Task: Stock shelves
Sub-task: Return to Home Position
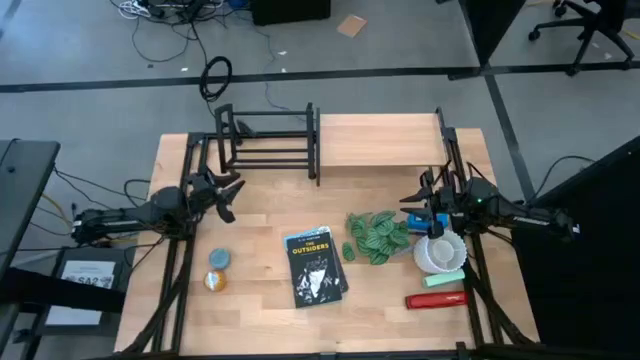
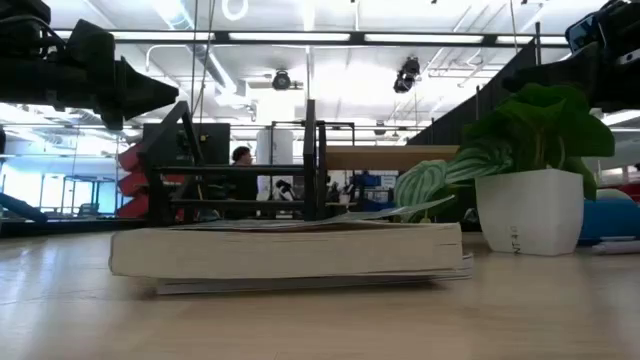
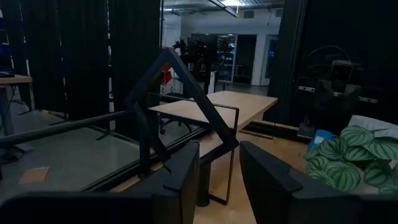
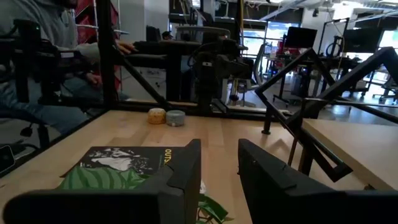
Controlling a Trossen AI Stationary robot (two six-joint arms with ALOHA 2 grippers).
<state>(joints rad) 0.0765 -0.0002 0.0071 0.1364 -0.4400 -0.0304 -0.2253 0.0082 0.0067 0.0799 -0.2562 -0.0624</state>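
**Status.** The left gripper (image 1: 228, 188) hangs over the light wooden table (image 1: 260, 225) near its left edge, just in front of the open black metal-rod rack (image 1: 265, 140). Its jaws are parted by a moderate gap with nothing between them. The right gripper (image 1: 425, 193) hangs near the right edge, in front of the low stand with a light wooden plank top (image 1: 378, 140). Its jaws are also parted and hold nothing. I see nothing on the rack or the plank top; the goods lie on the table.

**Hazards, as I judge them.**
- The right gripper is just beside the green striped-leaf plant in a white pot (image 1: 440, 252). A sideways or downward swing of that arm could tip the pot.
- The left gripper is close to the rack's angled end frame. A forward move could hook a rod and drag the rack.
- The black paperback book (image 1: 315, 265) lies flat mid-table. A low pass by either arm could shove it.

**Not resolved.**
- The low view shows a thinner item under the book; I cannot tell what it is.
- A blue item (image 1: 420, 220) is partly covered by the right arm.
- I cannot identify the flat red item (image 1: 437, 299), the pale green item (image 1: 445, 278) or the two small round items (image 1: 218, 258).
- The low view cuts off both grippers at its upper corners.
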